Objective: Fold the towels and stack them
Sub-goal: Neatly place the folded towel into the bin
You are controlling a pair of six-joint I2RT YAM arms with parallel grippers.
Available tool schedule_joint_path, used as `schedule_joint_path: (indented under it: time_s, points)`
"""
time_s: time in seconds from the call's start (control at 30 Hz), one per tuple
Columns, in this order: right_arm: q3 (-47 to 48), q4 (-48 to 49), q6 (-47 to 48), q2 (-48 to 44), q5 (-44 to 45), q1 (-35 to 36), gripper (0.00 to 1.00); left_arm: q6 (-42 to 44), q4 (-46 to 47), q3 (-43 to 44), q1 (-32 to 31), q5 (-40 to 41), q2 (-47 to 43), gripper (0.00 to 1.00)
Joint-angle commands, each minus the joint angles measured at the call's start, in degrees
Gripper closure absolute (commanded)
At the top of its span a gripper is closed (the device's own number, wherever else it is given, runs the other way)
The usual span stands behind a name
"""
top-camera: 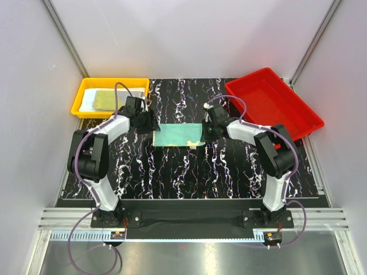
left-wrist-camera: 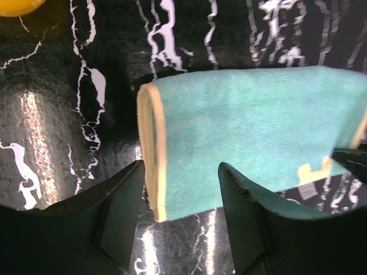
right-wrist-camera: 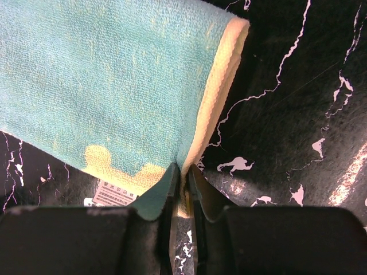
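Observation:
A teal-green towel (top-camera: 178, 136) with a cream edge lies folded on the black marbled table between the arms. My left gripper (left-wrist-camera: 180, 177) is open at the towel's left end, its fingers either side of the near corner of the towel (left-wrist-camera: 246, 120). My right gripper (right-wrist-camera: 182, 177) is shut on the near right corner of the towel (right-wrist-camera: 114, 86), by its cream edge and a white label (right-wrist-camera: 112, 195). More folded towels (top-camera: 106, 99) lie in the yellow bin: an olive-yellow one on a pale one.
A yellow bin (top-camera: 86, 86) stands at the back left, just behind my left gripper (top-camera: 144, 122). A red tray (top-camera: 274, 103) stands at the back right, behind my right gripper (top-camera: 207, 128). Grey walls close in both sides.

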State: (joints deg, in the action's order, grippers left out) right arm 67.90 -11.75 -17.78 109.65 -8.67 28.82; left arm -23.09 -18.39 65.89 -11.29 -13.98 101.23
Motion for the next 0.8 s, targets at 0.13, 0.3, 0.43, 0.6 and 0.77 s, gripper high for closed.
schedule_joint_path:
  time_s: [0.13,0.3,0.43,0.6,0.77]
  points:
    - [-0.22,0.85,0.90,-3.47,-0.47,-0.43,0.82,1.21,-0.33,-0.15,0.13,0.97,4.85,0.41]
    - [-0.40,1.02,0.82,-3.74,-0.74,-0.43,0.82,0.59,-1.47,0.29,-0.83,3.43,6.87,0.43]
    - [-0.40,0.85,0.55,-4.26,-0.91,-0.43,0.82,-0.46,-1.91,0.03,-0.93,2.73,8.01,0.46]
    - [-0.57,0.94,0.64,-4.70,-0.83,-0.43,0.80,-1.43,-1.91,-0.15,-1.45,2.02,8.89,0.51]
    - [-0.75,1.29,0.29,-5.05,-1.27,-0.43,0.79,-2.22,-2.00,-0.23,-1.63,-0.07,10.74,0.53]
